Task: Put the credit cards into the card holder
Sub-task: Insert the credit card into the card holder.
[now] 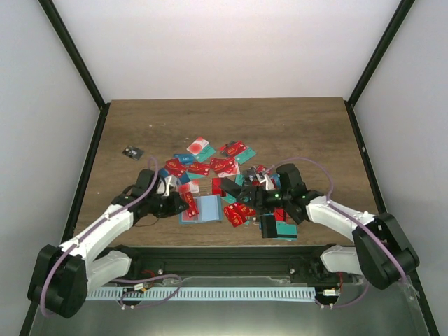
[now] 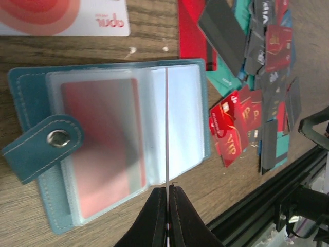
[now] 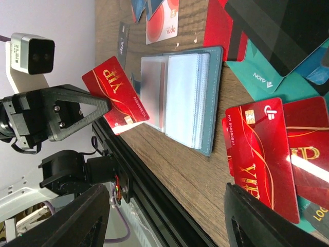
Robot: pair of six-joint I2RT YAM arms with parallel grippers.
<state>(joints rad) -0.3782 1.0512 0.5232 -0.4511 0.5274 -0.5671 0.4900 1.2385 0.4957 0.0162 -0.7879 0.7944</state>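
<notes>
The card holder [image 1: 207, 209] lies open on the table near the front edge, a teal wallet [image 2: 31, 98] with clear inner pockets and a snap tab; one pocket shows a red card. My left gripper [image 2: 167, 189] is shut on a red VIP credit card [image 3: 115, 95], edge-on as a thin line [image 2: 167, 128] over the wallet's middle fold. It hangs tilted above the wallet's left side [image 1: 189, 203]. My right gripper [image 3: 169, 221] stands open and holds nothing, just right of the card holder [image 3: 213, 103]. Many loose credit cards [image 1: 224, 168] are scattered behind and beside it.
A white card with a red blot [image 2: 61, 15] lies just beyond the wallet. Red VIP cards [image 3: 262, 149] and teal cards [image 3: 267, 77] lie under my right gripper. Black cards [image 3: 277, 25] sit among the pile. A small black item [image 1: 131, 152] lies at the left. The black front rail [image 1: 224, 255] runs close by.
</notes>
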